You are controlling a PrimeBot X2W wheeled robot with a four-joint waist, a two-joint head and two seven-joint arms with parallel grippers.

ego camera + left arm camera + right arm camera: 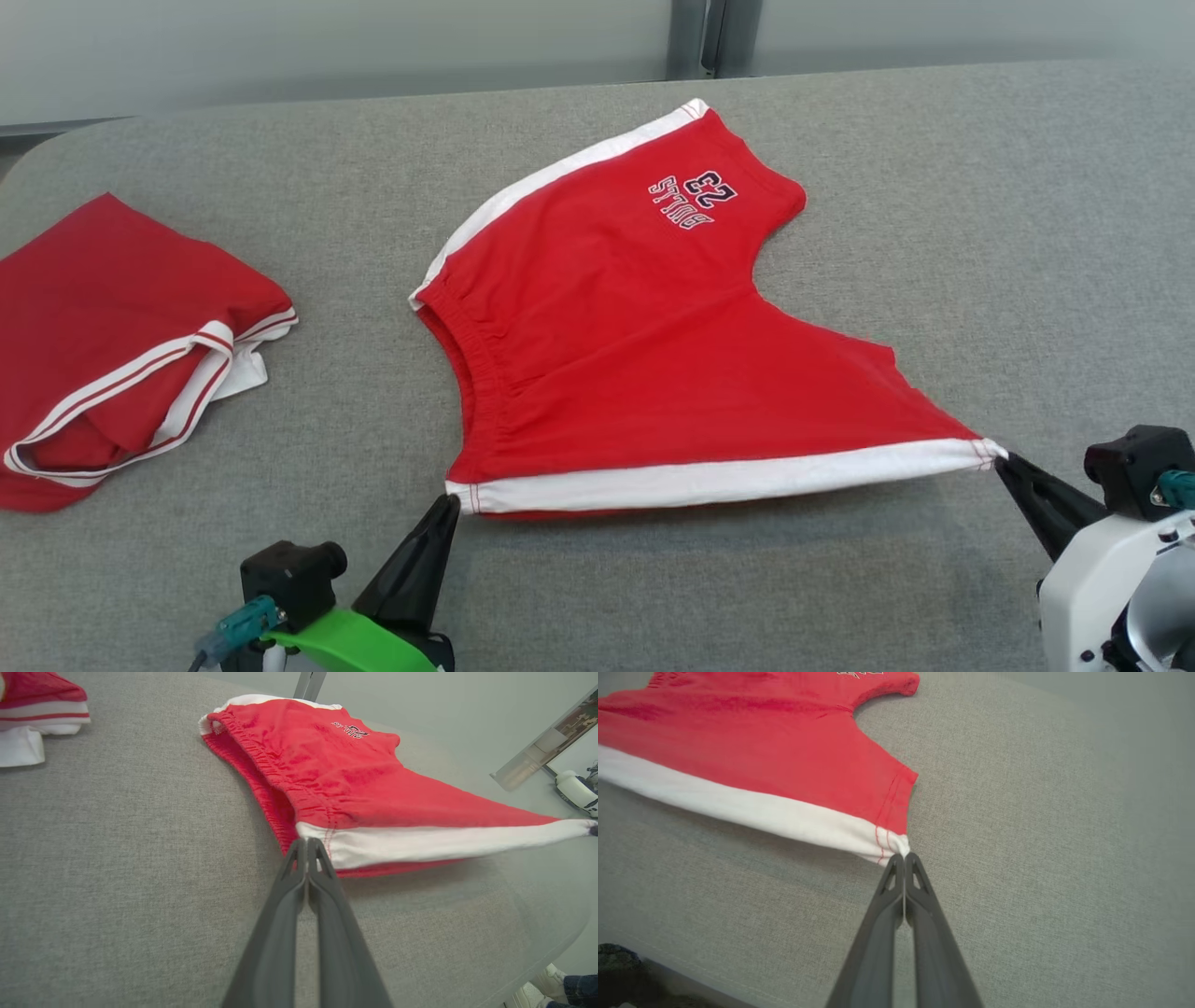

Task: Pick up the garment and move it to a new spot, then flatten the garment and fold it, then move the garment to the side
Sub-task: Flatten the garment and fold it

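The garment (635, 336) is a pair of red shorts with white side stripes and a printed number, spread across the middle of the grey table (980, 233). Its near white-striped edge is lifted and pulled taut between both grippers. My left gripper (450, 504) is shut on the waistband corner of that edge, seen close up where the left gripper (307, 841) pinches the white stripe of the garment (355, 779). My right gripper (999, 459) is shut on the leg-hem corner; the right gripper (903, 857) grips the white tip of the garment (752, 751).
A second red garment with white trim (121, 345) lies folded at the table's left edge, its corner visible as red and white cloth (37, 714). Bare grey table surface lies to the right and along the front. A person's shoe (532, 994) shows beyond the table edge.
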